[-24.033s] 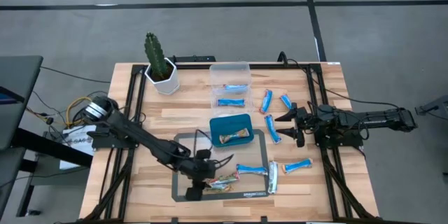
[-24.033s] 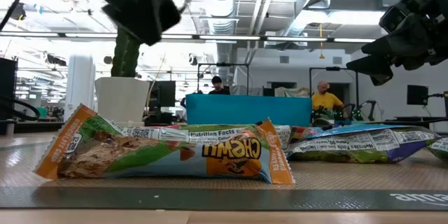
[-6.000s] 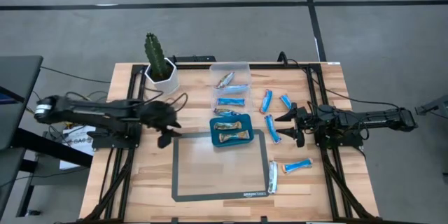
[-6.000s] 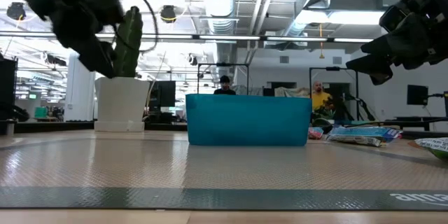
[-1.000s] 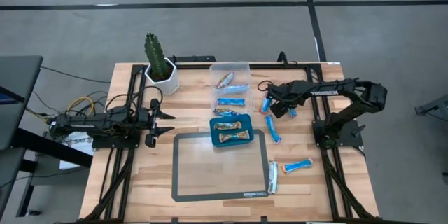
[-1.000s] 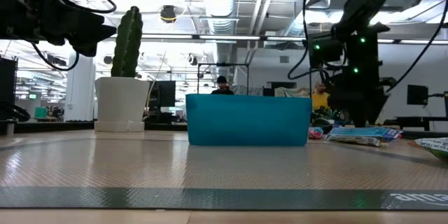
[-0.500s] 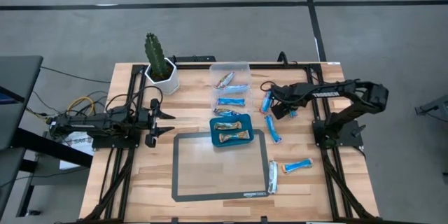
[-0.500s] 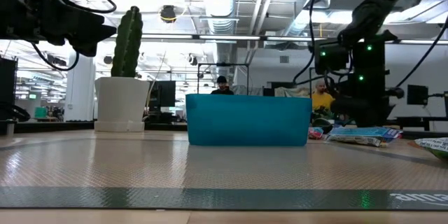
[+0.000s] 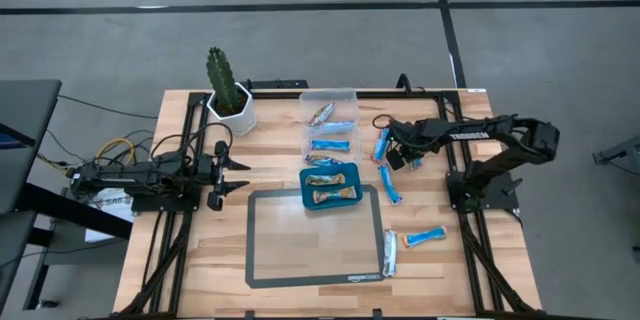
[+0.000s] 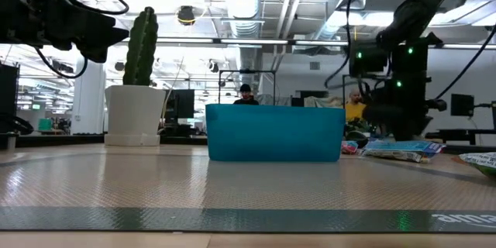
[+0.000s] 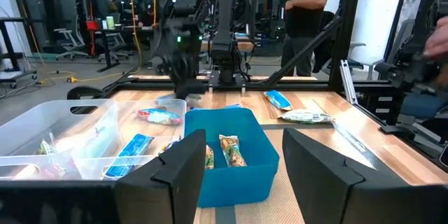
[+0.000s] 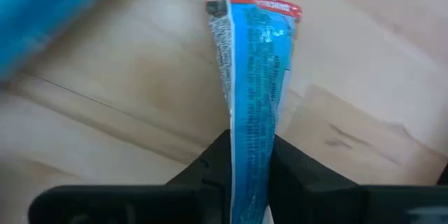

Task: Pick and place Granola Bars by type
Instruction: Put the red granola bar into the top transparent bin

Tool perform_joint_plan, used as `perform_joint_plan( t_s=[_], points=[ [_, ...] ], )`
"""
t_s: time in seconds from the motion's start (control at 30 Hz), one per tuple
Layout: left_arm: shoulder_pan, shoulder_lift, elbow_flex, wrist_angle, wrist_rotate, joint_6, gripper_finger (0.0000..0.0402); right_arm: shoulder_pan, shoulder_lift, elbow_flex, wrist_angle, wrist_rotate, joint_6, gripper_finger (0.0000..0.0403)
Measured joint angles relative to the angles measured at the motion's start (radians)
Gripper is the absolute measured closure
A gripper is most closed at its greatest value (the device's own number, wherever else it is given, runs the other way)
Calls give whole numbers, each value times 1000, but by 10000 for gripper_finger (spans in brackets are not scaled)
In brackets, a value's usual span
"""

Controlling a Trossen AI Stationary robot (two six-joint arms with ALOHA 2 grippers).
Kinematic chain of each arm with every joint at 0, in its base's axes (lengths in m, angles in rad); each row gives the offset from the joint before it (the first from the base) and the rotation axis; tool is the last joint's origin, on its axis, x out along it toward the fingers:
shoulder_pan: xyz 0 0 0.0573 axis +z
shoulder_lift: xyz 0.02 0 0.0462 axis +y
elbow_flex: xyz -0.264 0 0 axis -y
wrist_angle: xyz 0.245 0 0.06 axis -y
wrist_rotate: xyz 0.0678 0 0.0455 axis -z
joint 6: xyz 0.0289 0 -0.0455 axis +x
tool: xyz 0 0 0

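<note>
My right gripper point(image 9: 392, 150) points steeply down at the table's far right part and is shut on a blue-and-white granola bar point(image 9: 381, 145), which fills the right wrist view point(image 12: 252, 63). More blue bars lie nearby point(image 9: 390, 185), point(image 9: 424, 236). A clear bin point(image 9: 329, 120) holds blue bars and a multicoloured one. The teal tray point(image 9: 329, 186) holds two tan bars. My left gripper point(image 9: 235, 173) waits open at the table's left side, pointing level toward the tray point(image 11: 231, 154). My right gripper pinches the blue bar between its two fingers across its width, at the end near the fingers point(image 12: 250, 155), where the wrapper is squeezed narrow. The fingers come from above, slanting. The bar's far end with the red strip point(image 12: 255, 0) lies on the wooden table.
A potted cactus point(image 9: 228, 90) stands at the far left. A grey-framed mat point(image 9: 315, 235) lies in the near middle, with a silver-green bar point(image 9: 390, 253) at its right edge. People stand in the room beyond the table.
My right gripper has tipped steeply down over the blue bar near the clear bin and has shut on it. The bar lies where it was. My left arm has risen and drawn back to the table's left side.
</note>
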Motion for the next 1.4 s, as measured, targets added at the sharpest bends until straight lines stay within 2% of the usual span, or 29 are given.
perform_joint_plan(
  t_s=[0.3, 0.4, 0.5, 0.63, 1.1, 1.4],
  points=[
    [0, 0, 0, 0, 0, -2, 219, -28, -237, 46, 106, 9, -12, 349],
    [0, 0, 0, 0, 0, 9, 219, -34, -276, 105, 175, 10, -73, 349],
    [0, 0, 0, 0, 0, 3, 219, -33, -263, 187, 212, 11, -162, 349],
    [0, 0, 0, 0, 0, 3, 219, -33, -186, 312, 209, 9, -316, 349],
    [0, 0, 0, 0, 2, 3, 219, 3, 235, 736, 163, -57, -876, 349],
    [0, 0, 0, 0, 2, -1, 219, 9, 413, 914, 99, -32, -1136, 349]
  ],
)
